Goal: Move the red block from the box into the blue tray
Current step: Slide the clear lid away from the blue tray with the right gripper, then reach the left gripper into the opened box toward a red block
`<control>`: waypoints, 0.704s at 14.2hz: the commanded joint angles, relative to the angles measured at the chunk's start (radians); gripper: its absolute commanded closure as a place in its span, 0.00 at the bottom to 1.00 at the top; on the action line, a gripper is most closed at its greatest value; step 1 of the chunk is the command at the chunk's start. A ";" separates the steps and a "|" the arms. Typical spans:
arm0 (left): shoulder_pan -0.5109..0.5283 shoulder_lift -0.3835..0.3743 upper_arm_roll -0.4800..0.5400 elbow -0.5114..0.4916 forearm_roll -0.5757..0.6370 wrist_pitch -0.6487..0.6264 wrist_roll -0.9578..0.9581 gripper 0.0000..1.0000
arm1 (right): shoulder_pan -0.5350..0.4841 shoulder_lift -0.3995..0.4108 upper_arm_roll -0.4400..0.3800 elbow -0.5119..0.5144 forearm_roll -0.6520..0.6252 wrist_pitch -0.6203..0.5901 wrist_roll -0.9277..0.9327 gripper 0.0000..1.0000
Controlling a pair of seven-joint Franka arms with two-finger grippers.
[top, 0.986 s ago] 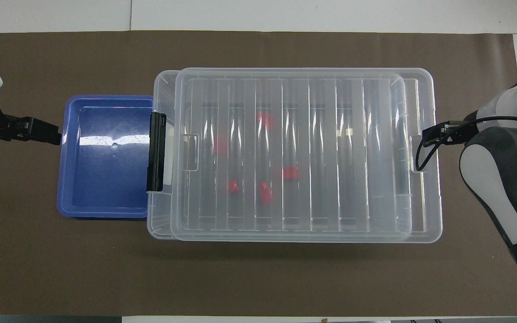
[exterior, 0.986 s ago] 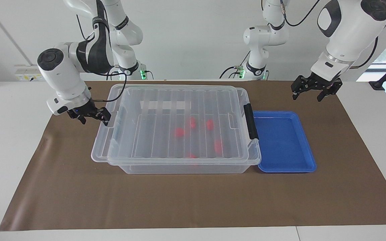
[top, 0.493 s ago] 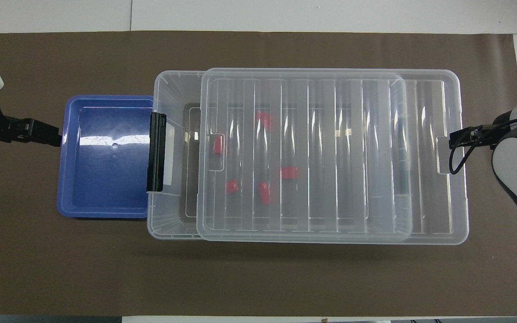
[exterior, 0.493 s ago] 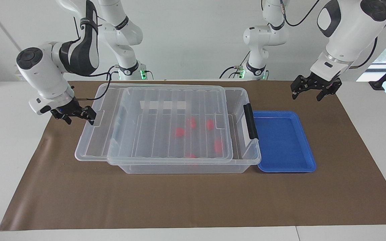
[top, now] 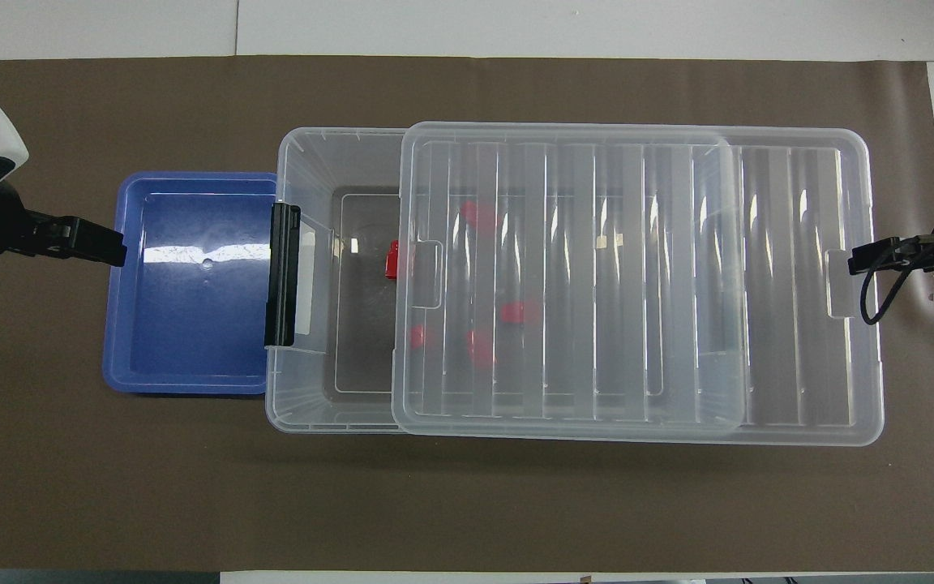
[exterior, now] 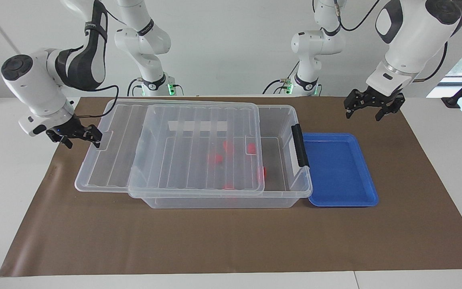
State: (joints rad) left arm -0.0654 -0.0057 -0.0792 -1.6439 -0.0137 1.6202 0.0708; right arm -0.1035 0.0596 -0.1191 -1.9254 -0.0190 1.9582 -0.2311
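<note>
1. I see the ribbed translucent lid [exterior: 167, 146] slid farther toward the right arm's end of the large clear plastic box [exterior: 283, 188] than a second ago, now overhanging it and baring the latch end.
2. My right gripper [exterior: 79, 135] sits at the lid's end tab; whether its spread fingers actually hold the tab I cannot tell.
3. One small red plastic block [top: 392, 261] now lies uncovered on the box floor near the black latch [exterior: 300, 145]; the other red blocks [top: 479, 347] remain under the lid.
4. The shallow bright blue plastic tray [exterior: 369, 188] stays touching the box's latch end.
5. My left gripper [exterior: 369, 108] waits open and empty, at the same height as before, over the brown mat [exterior: 223, 241] beside the tray.
</note>
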 commanded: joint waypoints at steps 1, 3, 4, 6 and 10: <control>-0.065 -0.023 -0.002 -0.031 0.003 0.043 -0.055 0.00 | -0.010 -0.006 -0.023 -0.003 0.007 0.010 -0.069 0.00; -0.135 -0.016 -0.002 -0.033 0.003 0.056 -0.121 0.00 | -0.010 -0.004 -0.046 0.009 0.005 0.002 -0.106 0.00; -0.172 -0.010 -0.001 -0.033 0.003 0.082 -0.150 0.00 | -0.010 -0.004 -0.056 0.014 0.007 0.001 -0.125 0.00; -0.226 0.000 -0.001 -0.037 0.004 0.127 -0.189 0.00 | -0.010 0.002 -0.080 0.023 0.007 -0.001 -0.165 0.00; -0.327 0.073 -0.002 -0.034 0.050 0.211 -0.294 0.00 | -0.010 0.002 -0.114 0.028 0.007 -0.002 -0.226 0.00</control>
State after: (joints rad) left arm -0.3441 0.0289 -0.0896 -1.6710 -0.0039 1.7727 -0.1651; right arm -0.1052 0.0596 -0.2242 -1.9080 -0.0190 1.9582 -0.4126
